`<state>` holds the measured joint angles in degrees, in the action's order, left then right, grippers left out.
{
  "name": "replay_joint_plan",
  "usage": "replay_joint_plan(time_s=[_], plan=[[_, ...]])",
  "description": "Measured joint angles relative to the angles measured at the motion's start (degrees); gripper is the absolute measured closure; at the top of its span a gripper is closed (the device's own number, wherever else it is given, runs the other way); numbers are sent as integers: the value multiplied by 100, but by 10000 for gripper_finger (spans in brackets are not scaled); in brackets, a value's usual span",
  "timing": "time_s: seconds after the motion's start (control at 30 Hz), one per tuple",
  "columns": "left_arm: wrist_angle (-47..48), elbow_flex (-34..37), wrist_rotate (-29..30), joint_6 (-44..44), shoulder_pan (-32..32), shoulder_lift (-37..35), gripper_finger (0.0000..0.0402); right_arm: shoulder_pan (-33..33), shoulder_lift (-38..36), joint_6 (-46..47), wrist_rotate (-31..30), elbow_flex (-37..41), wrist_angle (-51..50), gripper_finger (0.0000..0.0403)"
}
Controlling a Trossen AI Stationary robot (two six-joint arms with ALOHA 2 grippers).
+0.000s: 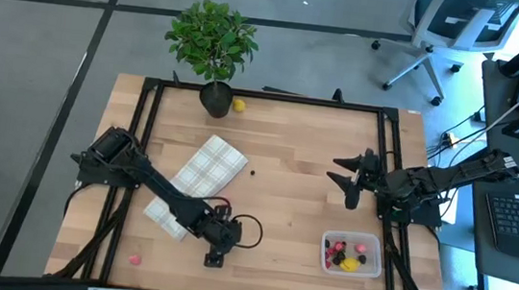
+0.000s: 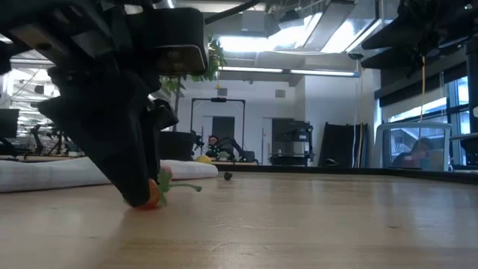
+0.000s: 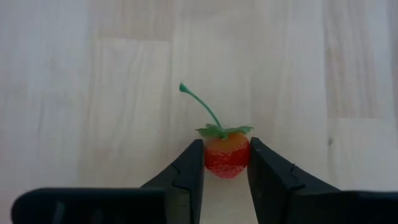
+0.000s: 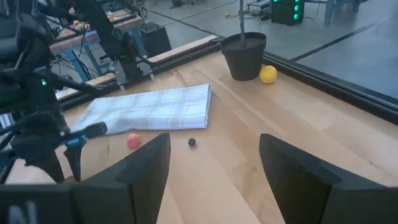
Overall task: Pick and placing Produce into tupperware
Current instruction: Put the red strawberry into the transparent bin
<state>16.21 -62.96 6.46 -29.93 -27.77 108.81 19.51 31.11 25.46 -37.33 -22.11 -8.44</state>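
One strawberry [image 3: 227, 157] pinched in left end effector [image 3: 225, 180] (w/ green stem).

the left arm reaches across the table toward its front edge, and the left gripper [image 1: 216, 253] is down at the surface, its two fingers [image 3: 186, 174] pressing from both sides on a small strawberry [image 3: 227, 155]. the right arm waits raised at the right side, the right gripper [image 1: 345, 181] with fingers spread apart.
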Motion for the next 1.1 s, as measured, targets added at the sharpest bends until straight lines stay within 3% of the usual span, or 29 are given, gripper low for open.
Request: replay_joint_plan(time_s=[0.37, 0.57, 0.7, 0.87, 1.1], plan=[[-177, 11, 8, -105, 212, -115, 307, 0, -1, 1753, 35, 0, 254, 155], [-197, 11, 226, 53, 561, -645, 334, 2, 0, 1954, 457, 0, 931, 155], [-267, 4, 600, 303, 822, -1144, 357, 2, 0, 2590, 493, -2, 1159, 155], [-282, 0, 835, 622, 1172, -1671, 399, 2, 13, 2623, 508, -2, 997, 155], [-308, -7, 748, 656, 1353, -1814, 382, 2, 13, 2377, 508, -2, 996, 155]])
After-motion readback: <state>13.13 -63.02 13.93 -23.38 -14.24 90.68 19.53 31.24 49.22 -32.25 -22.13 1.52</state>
